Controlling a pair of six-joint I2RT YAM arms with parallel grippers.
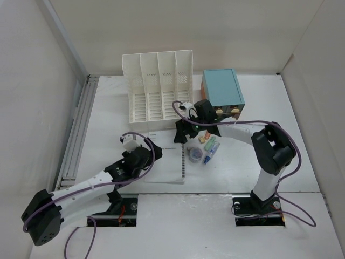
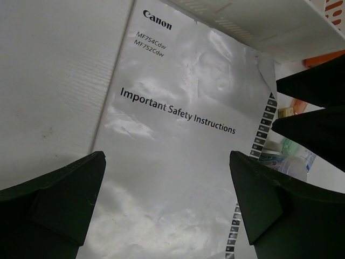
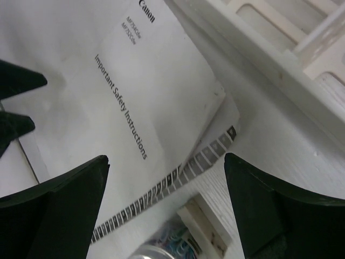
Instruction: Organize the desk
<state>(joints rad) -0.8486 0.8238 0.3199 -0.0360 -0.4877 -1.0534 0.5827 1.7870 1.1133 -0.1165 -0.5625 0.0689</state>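
Observation:
The white desk (image 1: pixel 108 116) holds a Canon safety booklet (image 1: pixel 164 162) lying flat near the middle. My left gripper (image 1: pixel 144 156) is open and empty at the booklet's left edge; in the left wrist view (image 2: pixel 166 156) its jaws stand wide over the cover (image 2: pixel 178 108). My right gripper (image 1: pixel 185 131) is open and empty above the booklet's far right corner; in the right wrist view (image 3: pixel 166 157) its jaws straddle the booklet's tabbed edge (image 3: pixel 161 189). Neither gripper holds anything.
A white slotted file rack (image 1: pixel 156 89) stands at the back, a teal drawer box (image 1: pixel 222 90) to its right. A round tin of clips (image 1: pixel 195 154) and small coloured highlighters (image 1: pixel 209 147) lie right of the booklet. A grey rail (image 1: pixel 75 135) runs along the left edge.

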